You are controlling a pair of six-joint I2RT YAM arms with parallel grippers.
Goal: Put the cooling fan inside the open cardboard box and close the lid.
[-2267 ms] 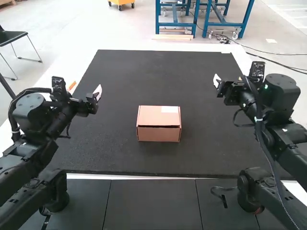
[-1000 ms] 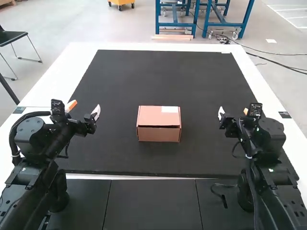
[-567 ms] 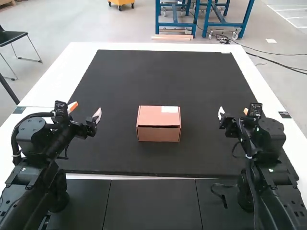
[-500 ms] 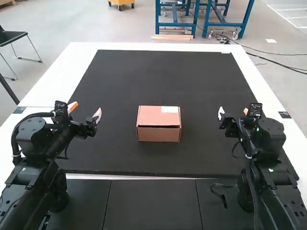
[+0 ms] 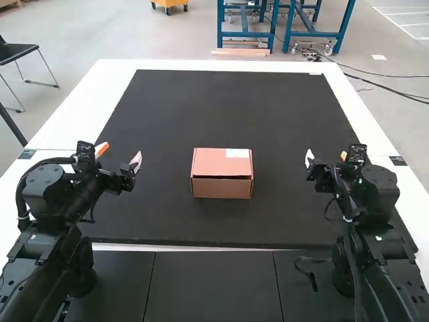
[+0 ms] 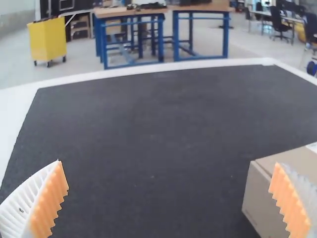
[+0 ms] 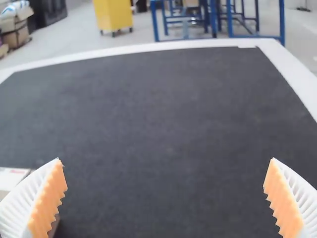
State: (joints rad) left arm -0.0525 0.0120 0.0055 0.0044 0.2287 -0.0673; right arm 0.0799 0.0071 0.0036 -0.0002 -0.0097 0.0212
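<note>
A small brown cardboard box point(image 5: 222, 173) stands in the middle of the black mat point(image 5: 228, 100) with its lid lying flat and shut, a white label on top. My left gripper point(image 5: 118, 155) hovers low, to the left of the box and apart from it, open with nothing between its ribbed fingers point(image 6: 42, 208); one corner of the box point(image 6: 265, 186) sits beside its other finger. My right gripper point(image 5: 326, 158) is to the right of the box, also open and empty, its orange pads point(image 7: 283, 201) spread wide over bare mat. A sliver of the box point(image 7: 11, 177) lies by one pad.
The mat is bordered by the white table point(image 5: 80, 100). Both arm bases stand at the near edge. Blue metal frames point(image 5: 281, 20) and a yellow cart point(image 6: 48, 38) stand on the floor beyond the table's far side.
Since the earliest frame both arms have come down and drawn back toward the near edge, grippers staying open. Over the last second only the left gripper shifted slightly. The box has not moved.
</note>
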